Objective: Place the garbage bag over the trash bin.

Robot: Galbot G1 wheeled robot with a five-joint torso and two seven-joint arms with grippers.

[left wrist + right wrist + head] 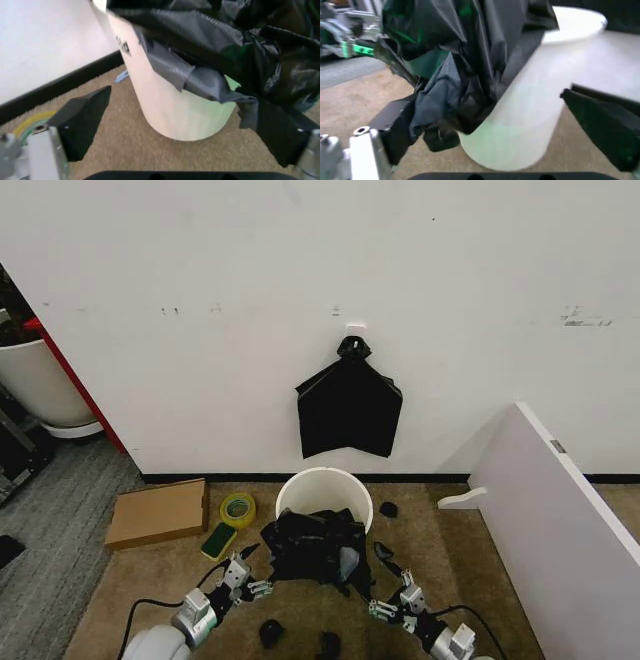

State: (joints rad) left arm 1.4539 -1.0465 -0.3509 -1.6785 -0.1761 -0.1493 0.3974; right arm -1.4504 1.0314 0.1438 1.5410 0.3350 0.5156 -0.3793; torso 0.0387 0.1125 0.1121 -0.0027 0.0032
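The trash bin (322, 488), a round cream-white bucket, stands on the tan carpet close to the wall. The garbage bag (315, 545), black and crinkly, is bunched over the bin's near rim and hangs down its front side. My left gripper (255, 570) is open at the bag's left edge. My right gripper (382, 585) is open at the bag's right edge. In the left wrist view the left gripper (175, 99) straddles the trash bin (180, 112), with the garbage bag (240, 48) draped against one finger. In the right wrist view the right gripper (490, 97) spans the trash bin (530, 112), and the garbage bag (455, 75) lies over one finger.
A flat black bag (348, 408) with a knotted top hangs on the wall above the bin. Left of the bin lie a cardboard box (160, 513), a yellow tape roll (237, 508) and a green sponge (218, 540). A white board (560, 510) leans at the right. A large white tub (40, 380) stands far left.
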